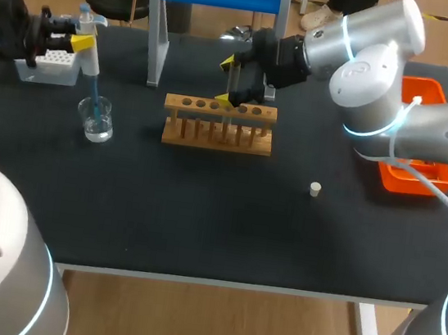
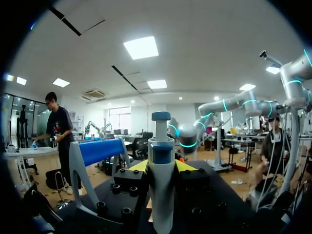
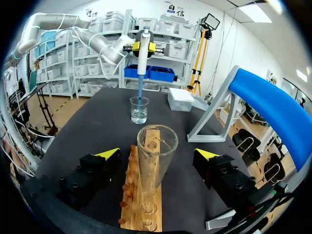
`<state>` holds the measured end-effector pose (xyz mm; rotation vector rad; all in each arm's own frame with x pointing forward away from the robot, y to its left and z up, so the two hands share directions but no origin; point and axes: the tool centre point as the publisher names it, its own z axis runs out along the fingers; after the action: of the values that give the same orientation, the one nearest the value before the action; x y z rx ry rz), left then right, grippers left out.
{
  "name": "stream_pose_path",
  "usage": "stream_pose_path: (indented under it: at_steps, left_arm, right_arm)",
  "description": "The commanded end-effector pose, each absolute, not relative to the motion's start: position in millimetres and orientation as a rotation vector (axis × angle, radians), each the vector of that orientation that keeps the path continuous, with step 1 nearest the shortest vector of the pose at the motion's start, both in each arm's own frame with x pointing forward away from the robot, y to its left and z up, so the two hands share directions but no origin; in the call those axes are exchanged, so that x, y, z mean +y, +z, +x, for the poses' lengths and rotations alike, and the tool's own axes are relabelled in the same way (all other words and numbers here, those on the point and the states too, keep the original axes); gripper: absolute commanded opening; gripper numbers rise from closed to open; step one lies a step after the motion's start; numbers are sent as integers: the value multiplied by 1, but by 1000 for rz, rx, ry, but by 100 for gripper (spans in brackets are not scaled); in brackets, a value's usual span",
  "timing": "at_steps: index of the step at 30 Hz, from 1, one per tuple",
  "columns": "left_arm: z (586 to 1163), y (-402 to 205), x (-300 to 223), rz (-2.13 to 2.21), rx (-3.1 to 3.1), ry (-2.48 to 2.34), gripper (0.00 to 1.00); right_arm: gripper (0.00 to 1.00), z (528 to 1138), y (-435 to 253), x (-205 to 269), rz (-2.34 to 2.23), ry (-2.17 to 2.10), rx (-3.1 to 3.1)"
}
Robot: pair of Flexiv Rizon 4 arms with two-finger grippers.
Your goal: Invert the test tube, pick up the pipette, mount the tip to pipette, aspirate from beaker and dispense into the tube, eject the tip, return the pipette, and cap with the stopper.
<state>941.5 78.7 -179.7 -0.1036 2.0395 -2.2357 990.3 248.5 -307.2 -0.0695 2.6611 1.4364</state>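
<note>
left gripper [image 2: 162, 168] clamps pipette [image 1: 90, 59], tip [image 1: 94, 91] in beaker [image 1: 96, 120], 9 o'clock of rack [image 1: 218, 127]: likely aspirating | right gripper [image 1: 233, 82] spread around racked tube [image 3: 156, 170], not touching, mouth up for dispensing | stopper [image 1: 315, 189] 4 o'clock

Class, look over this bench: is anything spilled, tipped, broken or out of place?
Nothing stands out. The beaker stands upright under the pipette, the test tube sits upright in the wooden rack, and the stopper lies alone on the table; no spill shows.
</note>
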Motion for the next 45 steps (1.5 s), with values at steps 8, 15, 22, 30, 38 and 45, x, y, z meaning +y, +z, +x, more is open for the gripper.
stream_pose_path:
  at_steps: [8, 15, 22, 30, 38, 45]
  left_arm:
    - [932, -139, 72, -128, 2098, -2149, 0]
    - [930, -100, 57, -129, 2142, -2093, 0]
    - [932, -49, 28, -120, 2150, -2085, 0]
    - [939, 4, -27, -60, 2176, -2129, 0]
    - [945, 44, -92, 29, 2282, -2152, 0]
    - [956, 55, -140, 135, 2315, -2255, 0]
  right_arm:
    - [100, 991, -306, 248, -72, 1434, 2665]
    - [100, 991, -306, 248, -72, 1434, 2665]
    - [100, 991, -306, 248, -72, 1434, 2665]
    - [100, 991, -306, 248, -72, 1434, 2665]
    - [100, 991, -306, 248, -72, 1434, 2665]
    - [100, 991, -306, 248, -72, 1434, 2665]
